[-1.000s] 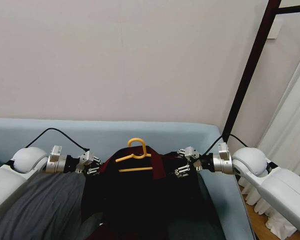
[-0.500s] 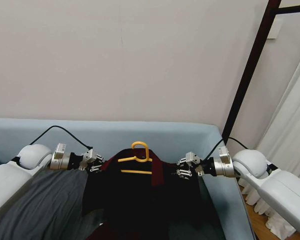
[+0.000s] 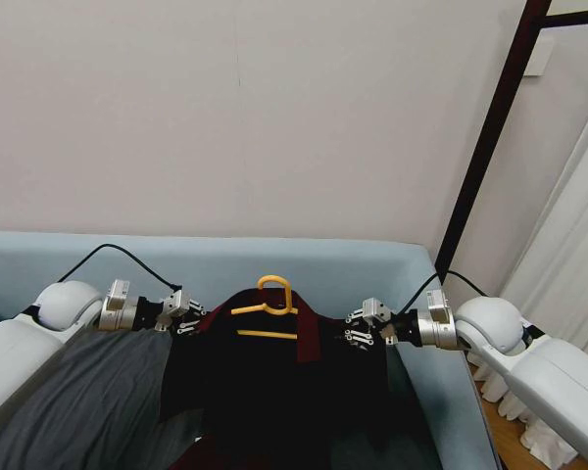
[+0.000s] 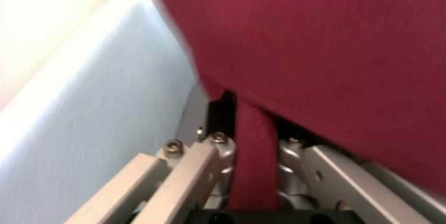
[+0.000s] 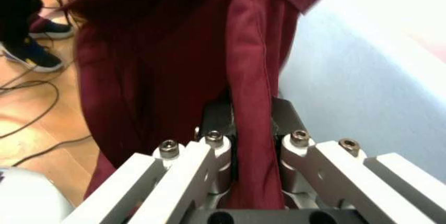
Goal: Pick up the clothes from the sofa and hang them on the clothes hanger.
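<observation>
- The left gripper (image 3: 188,317) and the right gripper (image 3: 359,329) hold the dark red garment (image 3: 265,392) by its two shoulders. It is spread between them above the sofa (image 3: 372,262).
- In the left wrist view the fingers (image 4: 191,169) are closed almost fully on a fold of red fabric. In the right wrist view the fingers (image 5: 191,169) are clamped the same way on the other shoulder.
- The yellow hanger (image 3: 270,309) sits inside the collar, its hook standing above the neckline, about midway between the grippers.
- Against a second ago, the right gripper has sunk a little and the left has edged up and inward. The hanger, tilted then, now hangs closer to level. Over the last half second almost nothing has shifted.
- That reads as the lift settling, with the right hold secure, the left gripper starting to open and the garment evened out for carrying.
- Hanging is not yet done: the dark frame (image 3: 485,147), probably the rack, stands to the robot's right, well apart from the hook.
- A grey cloth (image 3: 78,401) lies on the sofa beneath the left arm.
</observation>
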Motion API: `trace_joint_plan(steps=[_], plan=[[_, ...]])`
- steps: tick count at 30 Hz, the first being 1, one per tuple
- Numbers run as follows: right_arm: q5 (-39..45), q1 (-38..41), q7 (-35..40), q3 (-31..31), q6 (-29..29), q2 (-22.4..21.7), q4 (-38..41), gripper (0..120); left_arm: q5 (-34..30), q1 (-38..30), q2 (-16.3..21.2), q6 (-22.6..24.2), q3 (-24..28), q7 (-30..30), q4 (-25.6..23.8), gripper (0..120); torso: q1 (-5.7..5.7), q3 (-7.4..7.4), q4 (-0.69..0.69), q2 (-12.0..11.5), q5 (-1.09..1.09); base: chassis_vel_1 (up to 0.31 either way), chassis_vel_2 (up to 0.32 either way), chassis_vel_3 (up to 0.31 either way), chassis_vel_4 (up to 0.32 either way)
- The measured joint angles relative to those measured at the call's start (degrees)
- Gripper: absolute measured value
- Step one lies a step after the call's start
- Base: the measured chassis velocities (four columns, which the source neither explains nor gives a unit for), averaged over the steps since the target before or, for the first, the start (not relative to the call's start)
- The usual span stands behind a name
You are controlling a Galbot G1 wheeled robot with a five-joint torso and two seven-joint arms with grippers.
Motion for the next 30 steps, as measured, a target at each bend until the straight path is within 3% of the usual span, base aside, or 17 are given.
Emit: trace_joint_plan(steps=[20, 24, 30], plan=[[-0.9, 0.0, -0.2, -0.2, 0.9, 0.2, -0.4, 6, -3.6, -3.8, 1.6, 0.1, 1.3, 3.6, -1.3, 82, 0.00, 0.00, 0.01, 0.0, 0.01, 0.000, 0.000, 0.000, 0.000], [4.6, -0.7, 2.7, 0.0, 0.8, -0.6, -0.2, 4, -3.9, -4.5, 2.2, 0.9, -0.3, 7.4, -0.5, 98, 0.00, 0.00, 0.01, 0.0, -0.01, 0.000, 0.000, 0.000, 0.000], [11.9, -2.3, 5.6, 1.0, 0.9, -2.7, 1.0, 4, -3.5, -3.2, 3.7, 0.5, -3.5, 8.4, 2.3, 109, 0.00, 0.00, 0.01, 0.0, -0.01, 0.000, 0.000, 0.000, 0.000]])
